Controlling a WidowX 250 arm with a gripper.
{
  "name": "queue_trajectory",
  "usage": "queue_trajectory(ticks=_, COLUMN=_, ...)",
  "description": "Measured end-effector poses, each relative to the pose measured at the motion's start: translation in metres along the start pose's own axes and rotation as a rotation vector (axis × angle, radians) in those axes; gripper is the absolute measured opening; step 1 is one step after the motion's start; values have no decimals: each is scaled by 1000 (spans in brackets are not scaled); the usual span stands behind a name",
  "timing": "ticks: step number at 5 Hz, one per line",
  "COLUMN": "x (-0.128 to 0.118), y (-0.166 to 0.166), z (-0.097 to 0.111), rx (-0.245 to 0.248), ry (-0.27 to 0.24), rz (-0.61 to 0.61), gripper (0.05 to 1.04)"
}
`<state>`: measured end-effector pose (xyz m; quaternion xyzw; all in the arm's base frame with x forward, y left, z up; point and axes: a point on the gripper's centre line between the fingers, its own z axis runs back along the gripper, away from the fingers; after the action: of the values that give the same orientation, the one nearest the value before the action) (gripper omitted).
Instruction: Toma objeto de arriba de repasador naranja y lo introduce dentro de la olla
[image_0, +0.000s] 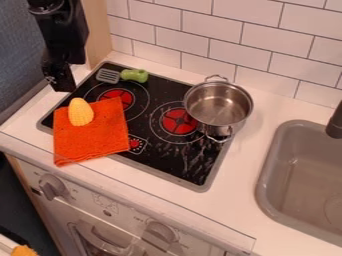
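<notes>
The black gripper (60, 82) hangs at the upper left, over the stove's left edge, above and behind the orange cloth; how its fingers stand is not visible. The orange cloth (93, 140) lies over the front left of the stovetop and its edge. On the cloth's upper part rests a yellow corn cob (81, 112), apart from the gripper. A shiny metal pot (217, 106) with two handles stands open at the right side of the stove, and its inside looks bare.
A green-handled spatula (123, 75) lies at the back of the black stovetop (150, 149). A grey sink (272, 172) with a dark faucet (335, 122) is at the right. Behind the counter rises a white tiled wall (217, 31).
</notes>
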<state>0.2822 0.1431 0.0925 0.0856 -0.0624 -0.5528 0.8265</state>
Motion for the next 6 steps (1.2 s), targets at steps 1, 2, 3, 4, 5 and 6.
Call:
queue_trajectory(ticks=1, x=0, y=-5, z=-10, rx=-33, ry=-4, rz=4, gripper=1000)
queue_trajectory(ticks=2, x=0, y=-10, z=-24, rx=-63, ry=-6, rz=14, gripper=1000)
queue_trajectory(ticks=3, x=-3, y=-11, z=-37, rx=-81, ry=10, rz=39, gripper=1000)
queue_trajectory(ticks=4, x=-4, y=-13, z=-47, rx=-109, ry=16, rz=47, gripper=1000)
queue_trajectory(ticks=5, x=-6, y=-15, z=-56, rx=-124, ry=29, rz=51, gripper=948)
queue_trajectory(ticks=6, x=-8, y=-13, z=-58, rx=-104, ry=42, rz=49, gripper=652)
